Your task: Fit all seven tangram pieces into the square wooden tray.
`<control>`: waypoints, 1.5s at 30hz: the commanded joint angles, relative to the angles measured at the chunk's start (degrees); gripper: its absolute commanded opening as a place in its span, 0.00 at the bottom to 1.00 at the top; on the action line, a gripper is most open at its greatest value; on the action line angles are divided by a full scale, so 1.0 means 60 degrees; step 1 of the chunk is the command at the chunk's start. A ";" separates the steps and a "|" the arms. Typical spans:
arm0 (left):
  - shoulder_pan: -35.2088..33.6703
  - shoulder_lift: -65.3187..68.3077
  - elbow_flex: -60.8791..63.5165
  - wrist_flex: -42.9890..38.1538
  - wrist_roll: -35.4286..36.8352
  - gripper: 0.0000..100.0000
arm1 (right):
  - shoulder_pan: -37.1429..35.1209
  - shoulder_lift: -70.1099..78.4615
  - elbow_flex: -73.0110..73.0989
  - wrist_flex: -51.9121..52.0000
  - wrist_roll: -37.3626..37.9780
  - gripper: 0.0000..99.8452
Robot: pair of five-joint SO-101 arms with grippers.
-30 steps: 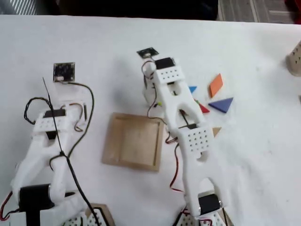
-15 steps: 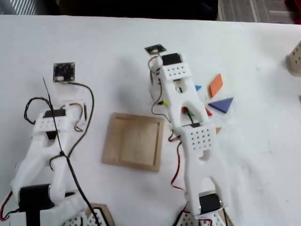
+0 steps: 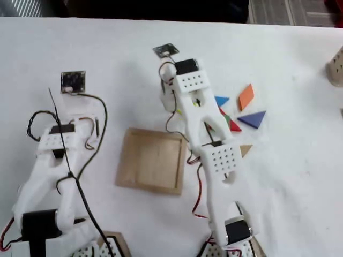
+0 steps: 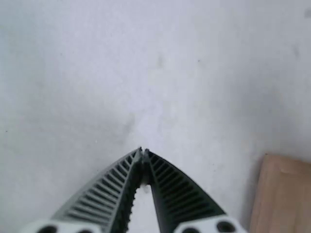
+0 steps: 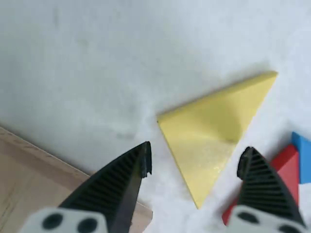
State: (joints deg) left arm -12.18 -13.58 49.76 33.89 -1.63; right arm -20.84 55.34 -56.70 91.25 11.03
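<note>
The square wooden tray point(image 3: 153, 159) lies empty between the two arms. My right gripper point(image 5: 197, 150) stands open, its fingers on either side of a yellow triangle point(image 5: 214, 121) flat on the white table. A red piece point(image 5: 284, 162) and a blue piece point(image 5: 302, 158) lie just beyond it, and the tray's corner point(image 5: 24, 194) is close by. To the right of the right arm point(image 3: 198, 107) lie a light blue triangle point(image 3: 221, 100), an orange parallelogram point(image 3: 246, 96), a dark blue triangle point(image 3: 253, 119), a red triangle point(image 3: 232, 126) and a tan triangle point(image 3: 245, 150). My left gripper point(image 4: 142, 151) is shut on nothing over bare table, left of the tray point(image 4: 286, 194).
A beige perforated object point(image 3: 336, 67) stands at the right edge. Black cables point(image 3: 99, 128) trail from the left arm point(image 3: 53, 144) toward the tray's left side. Another wooden piece point(image 3: 117, 242) shows at the bottom edge. Open white table stretches beyond the tray.
The right arm's wrist swung a little to the right, then back left and slightly farther away. The left arm, the tray and the loose pieces have not moved.
</note>
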 commanded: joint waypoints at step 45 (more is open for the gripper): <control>-0.0095 -0.0476 -0.0337 -0.0249 -0.0103 0.02 | -0.0462 0.1516 -0.2227 0.1077 0.0571 0.29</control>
State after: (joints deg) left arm -12.18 -13.58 49.76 33.89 -1.63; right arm -23.21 64.04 -67.78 97.49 13.49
